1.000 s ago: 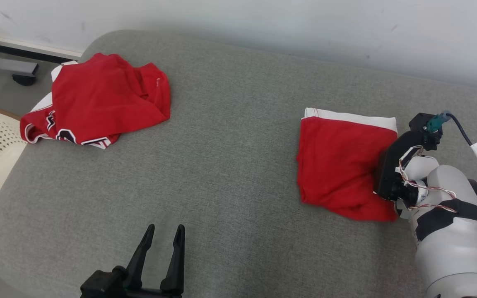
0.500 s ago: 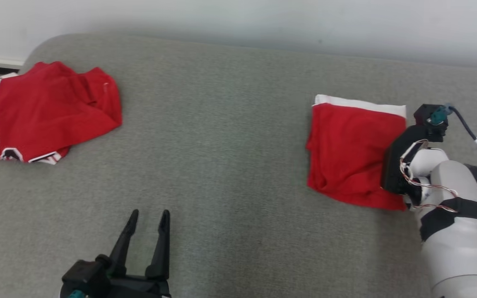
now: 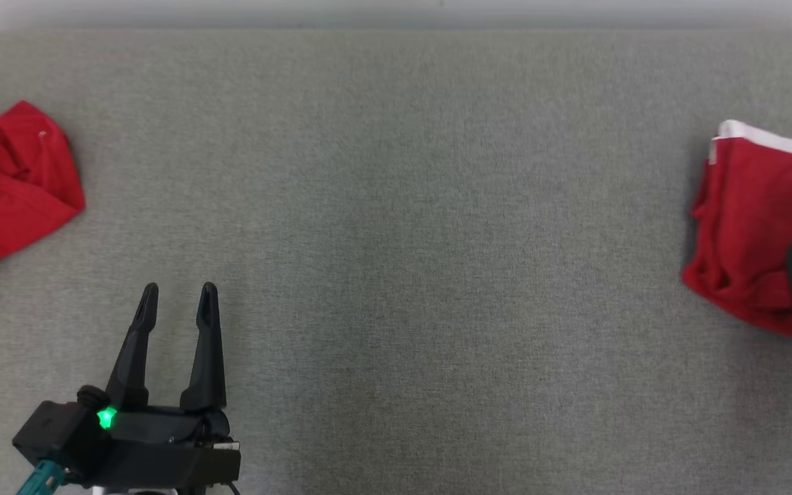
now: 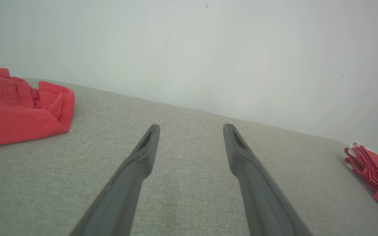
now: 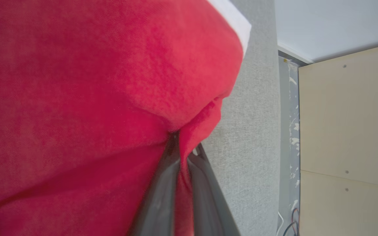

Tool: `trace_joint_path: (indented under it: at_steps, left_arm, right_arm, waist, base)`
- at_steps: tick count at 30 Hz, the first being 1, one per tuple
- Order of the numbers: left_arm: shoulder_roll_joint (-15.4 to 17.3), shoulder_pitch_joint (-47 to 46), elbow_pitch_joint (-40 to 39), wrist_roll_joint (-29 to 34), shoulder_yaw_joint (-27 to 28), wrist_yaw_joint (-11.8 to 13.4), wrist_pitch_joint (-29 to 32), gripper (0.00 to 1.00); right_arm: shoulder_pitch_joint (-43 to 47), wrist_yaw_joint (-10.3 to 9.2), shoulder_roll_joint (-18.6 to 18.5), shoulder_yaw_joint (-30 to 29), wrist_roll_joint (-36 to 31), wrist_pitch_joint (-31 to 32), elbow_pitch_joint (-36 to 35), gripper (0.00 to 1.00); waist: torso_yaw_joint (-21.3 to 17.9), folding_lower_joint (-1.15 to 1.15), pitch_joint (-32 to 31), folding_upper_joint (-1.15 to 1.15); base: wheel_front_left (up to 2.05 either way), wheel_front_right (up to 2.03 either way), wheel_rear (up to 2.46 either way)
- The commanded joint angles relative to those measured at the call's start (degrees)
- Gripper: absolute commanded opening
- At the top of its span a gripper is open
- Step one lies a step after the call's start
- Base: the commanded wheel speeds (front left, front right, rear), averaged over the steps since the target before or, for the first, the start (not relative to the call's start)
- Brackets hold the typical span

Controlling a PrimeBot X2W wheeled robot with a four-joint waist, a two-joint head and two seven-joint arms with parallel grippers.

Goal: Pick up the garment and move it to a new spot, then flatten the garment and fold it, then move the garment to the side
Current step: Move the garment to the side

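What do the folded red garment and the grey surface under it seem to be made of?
Folded red garment: probably soft knit cloth, matte; its fuzzy nap and limp creases suggest that. Grey surface: likely woven upholstery fabric, matte; a fine weave grain shows.

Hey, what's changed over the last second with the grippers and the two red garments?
The right gripper has shut on the edge of the folded garment, pinching the red cloth. The head view has shifted because the camera moved, and the folded garment has been dragged to the right. Unchanged: the left gripper is open and empty, and the crumpled garment lies on the grey cushion.
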Motion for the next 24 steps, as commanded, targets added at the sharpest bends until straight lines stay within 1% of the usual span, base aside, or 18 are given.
trace_joint_path:
  at_steps: [1, 4, 6, 7, 10, 13, 19, 23, 24]
  left_arm:
    - [0.42, -0.92, -0.34, -0.14, -0.05, 0.07, -0.2, 1.0]
    - [1.19, -1.49, -0.72, -0.28, -0.73, 0.07, -0.2, 1.0]
    - [1.6, -2.16, -0.93, -0.36, -1.03, 0.07, -0.2, 1.0]
    - [1.74, -2.24, -0.97, -0.39, -1.13, 0.07, -0.2, 1.0]
    - [2.02, -2.36, -1.0, -0.56, -1.24, 0.07, -0.2, 1.0]
    - [2.07, -2.45, -0.85, -0.71, -1.26, 0.07, -0.2, 1.0]
    - [1.86, -2.08, -0.49, -0.57, -1.53, 0.07, -0.2, 1.0]
    - [2.51, -2.07, -0.18, -0.8, -1.88, 0.07, -0.2, 1.0]
    - [2.65, -1.92, -0.16, -0.78, -1.92, 0.07, -0.2, 1.0]
  right_arm:
    - [0.47, -0.17, -1.78, 0.44, 0.1, -0.57, -0.57, 0.0]
    - [1.37, -0.17, -6.58, 2.98, 0.74, -3.23, -0.96, 0.0]
    - [1.3, -0.16, -9.58, 3.4, 1.37, -5.52, -1.07, 0.0]
    - [1.23, -0.16, -10.72, 3.33, 1.21, -6.72, -1.29, 0.0]
    - [1.33, -0.17, -12.63, 2.12, 0.17, -9.43, -1.55, 0.0]
    - [1.86, -0.17, -12.96, -0.27, -1.61, -11.53, -2.28, 0.0]
    - [3.75, -0.16, -11.93, -4.35, -5.45, -15.01, -4.92, 0.0]
    - [5.23, -0.17, -11.56, -7.61, -7.18, -16.38, -5.99, 0.0]
    - [5.68, -0.17, -11.32, -8.45, -7.6, -16.68, -6.36, 0.13]
  waist:
    - [-1.78, -0.01, 3.64, -0.01]
    - [-1.65, -0.01, 5.46, -0.01]
    - [-1.4, -0.01, 6.43, -0.01]
    - [-1.24, -0.01, 6.87, -0.01]
    - [-0.83, -0.01, 7.55, -0.01]
    - [-0.53, -0.01, 7.72, -0.01]
    - [-0.3, -0.01, 7.54, -0.01]
    - [-0.46, -0.01, 7.26, -0.01]
    - [-0.54, -0.01, 7.15, -0.01]
  base:
    - [0.0, 0.0, 0.0]
    - [0.0, 0.0, 0.0]
    - [0.0, 0.0, 0.0]
    - [0.0, 0.0, 0.0]
    - [0.0, 0.0, 0.0]
    - [0.0, 0.0, 0.0]
    - [0.0, 0.0, 0.0]
    - [0.0, 0.0, 0.0]
    - [0.0, 0.0, 0.0]
